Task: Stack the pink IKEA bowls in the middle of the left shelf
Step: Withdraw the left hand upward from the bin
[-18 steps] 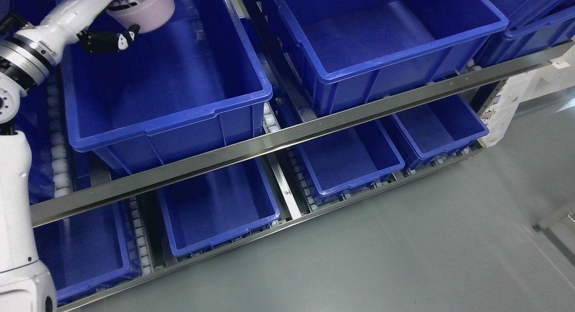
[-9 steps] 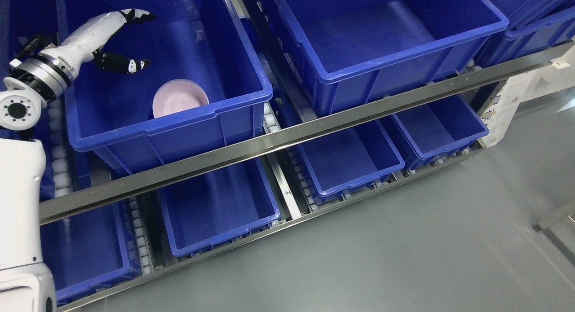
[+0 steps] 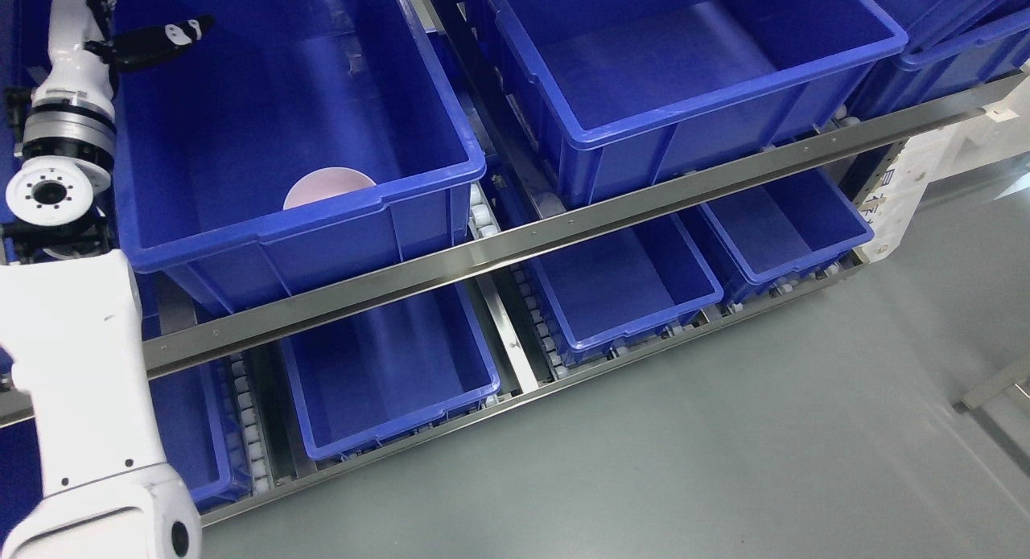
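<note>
A pink bowl (image 3: 328,186) lies in the near part of the large blue bin (image 3: 306,213) on the middle shelf at left, partly hidden behind the bin's front wall. My left hand (image 3: 141,40) is at the top left, above the bin's far left corner, well away from the bowl. Its fingers (image 3: 173,33) are spread and hold nothing. The white left arm (image 3: 76,342) runs up the left edge. The right arm is out of view.
A second large blue bin (image 3: 684,60) stands to the right on the same shelf. A steel rail (image 3: 563,221) runs across the shelf's front. Several smaller blue bins (image 3: 386,374) sit on the lower shelf. Grey floor (image 3: 724,446) fills the lower right.
The left hand let go of the pink bowl, which dropped to the bin's near part. The hand then drew up and to the left, and the arm swung nearer the camera.
</note>
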Controlling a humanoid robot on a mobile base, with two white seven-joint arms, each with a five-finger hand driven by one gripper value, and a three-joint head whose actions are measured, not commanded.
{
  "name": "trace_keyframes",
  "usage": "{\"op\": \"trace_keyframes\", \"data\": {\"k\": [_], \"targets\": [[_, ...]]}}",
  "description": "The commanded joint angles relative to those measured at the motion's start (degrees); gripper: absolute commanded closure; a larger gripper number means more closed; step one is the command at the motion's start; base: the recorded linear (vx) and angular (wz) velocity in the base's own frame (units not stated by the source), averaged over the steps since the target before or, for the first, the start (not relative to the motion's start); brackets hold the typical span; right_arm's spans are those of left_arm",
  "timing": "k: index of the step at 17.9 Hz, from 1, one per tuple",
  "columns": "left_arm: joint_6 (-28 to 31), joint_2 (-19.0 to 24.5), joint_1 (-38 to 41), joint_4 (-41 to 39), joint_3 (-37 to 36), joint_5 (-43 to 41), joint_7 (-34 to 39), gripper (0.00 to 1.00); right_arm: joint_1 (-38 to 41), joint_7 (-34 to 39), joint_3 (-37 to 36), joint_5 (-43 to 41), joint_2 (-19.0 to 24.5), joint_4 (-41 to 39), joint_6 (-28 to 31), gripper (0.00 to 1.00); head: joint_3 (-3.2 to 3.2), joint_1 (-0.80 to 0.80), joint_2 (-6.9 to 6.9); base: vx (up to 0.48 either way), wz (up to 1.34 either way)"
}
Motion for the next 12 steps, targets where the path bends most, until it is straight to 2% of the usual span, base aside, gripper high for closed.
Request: {"op": "trace_keyframes", "data": {"k": [1, 4, 7, 12], "targets": [[2.99, -6.19, 7.08, -13.2, 0.99, 9.47, 1.83, 0.0, 0.0, 0.0, -0.53, 0.44, -1.0, 0.0, 0.05, 0.0, 0.0, 0.0, 0.0, 0.0, 0.0], [1.94, -6.19, 7.81, -14.7, -0.42, 9.64, 1.74, 0.0, 0.0, 0.0, -0.62, 0.44, -1.0, 0.0, 0.05, 0.0, 0.0, 0.0, 0.0, 0.0, 0.0], [-2.19, -6.19, 8.24, -14.7, -1.39, 9.73, 1.57, 0.0, 0.0, 0.0, -0.62, 0.44, -1.0, 0.0, 0.05, 0.0, 0.0, 0.0, 0.0, 0.0, 0.0], [-2.29, -6.19, 8.42, -14.7, -1.3, 9.73, 1.48, 0.0, 0.0, 0.09, -0.53, 0.44, -1.0, 0.0, 0.05, 0.0, 0.0, 0.0, 0.0, 0.0, 0.0]]}}
